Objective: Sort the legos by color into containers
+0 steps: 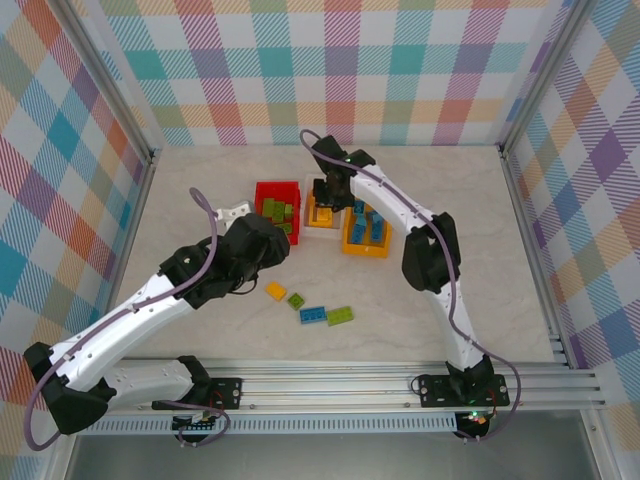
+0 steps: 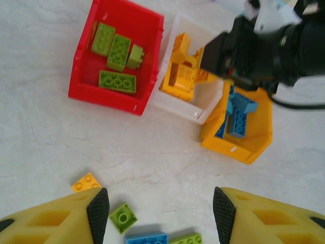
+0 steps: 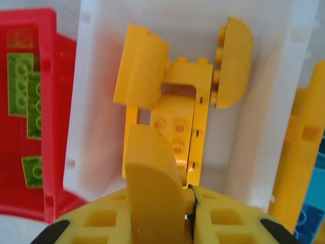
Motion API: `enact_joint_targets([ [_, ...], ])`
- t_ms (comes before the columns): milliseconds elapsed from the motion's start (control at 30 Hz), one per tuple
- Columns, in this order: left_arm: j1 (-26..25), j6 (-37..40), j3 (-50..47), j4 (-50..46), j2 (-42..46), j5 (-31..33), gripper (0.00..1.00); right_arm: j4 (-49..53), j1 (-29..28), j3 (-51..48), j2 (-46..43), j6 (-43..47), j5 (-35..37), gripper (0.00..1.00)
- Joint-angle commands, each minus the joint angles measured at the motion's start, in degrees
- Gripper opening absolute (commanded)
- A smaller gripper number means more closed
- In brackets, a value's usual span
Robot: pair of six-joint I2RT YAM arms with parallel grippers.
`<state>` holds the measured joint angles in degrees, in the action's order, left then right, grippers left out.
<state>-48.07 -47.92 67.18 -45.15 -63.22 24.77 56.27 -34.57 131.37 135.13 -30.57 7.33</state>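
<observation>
Right wrist: right gripper [image 3: 190, 198], jaws nearly together, pinches a curved yellow brick [image 3: 152, 173] just above the white bin [image 3: 99, 127] — crowded with a yellow frame [image 3: 200, 101] and other pieces, so a release may bounce it over the wall into the red bin [image 3: 43, 15]. Left wrist: left gripper [image 2: 161, 211] open, empty, above loose bricks [image 2: 123, 217] on the table [image 2: 152, 152] — right arm [image 2: 274, 40] over the bins [image 2: 259, 142] leaves its way to them clear.
</observation>
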Motion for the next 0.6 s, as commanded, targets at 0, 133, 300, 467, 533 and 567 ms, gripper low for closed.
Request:
enact_joint_targets([
  [0, 0.6, 0.3, -1.1, -0.7, 0.7, -2.5, 0.58, 7.2, 0.6, 6.3, 1.8, -0.7, 1.7, 0.34],
  [133, 0.6, 1.5, -2.4, 0.0, 0.2, -6.1, 0.59, 6.2, 0.0, 7.0, -0.6, 1.2, 0.7, 0.45],
  [300, 0.7, 6.5, -4.2, 2.2, -0.9, -13.8, 0.60, 5.9, -2.2, 6.5, -6.5, 3.4, -0.1, 0.49],
  [467, 0.3, 20.2, -5.0, 4.6, -5.1, -27.5, 0.61, -1.8, -3.8, -13.0, -25.0, 2.9, 1.8, 0.50],
  [533, -1.2, 27.0, -5.0, 4.7, -7.9, -31.0, 0.61, -9.1, -4.0, -29.5, -37.3, 1.7, 1.8, 0.52],
  [567, -2.1, 29.9, -5.0, 5.0, -9.1, -32.0, 0.61, -11.6, -4.0, -36.0, -42.8, 1.0, 1.5, 0.53],
])
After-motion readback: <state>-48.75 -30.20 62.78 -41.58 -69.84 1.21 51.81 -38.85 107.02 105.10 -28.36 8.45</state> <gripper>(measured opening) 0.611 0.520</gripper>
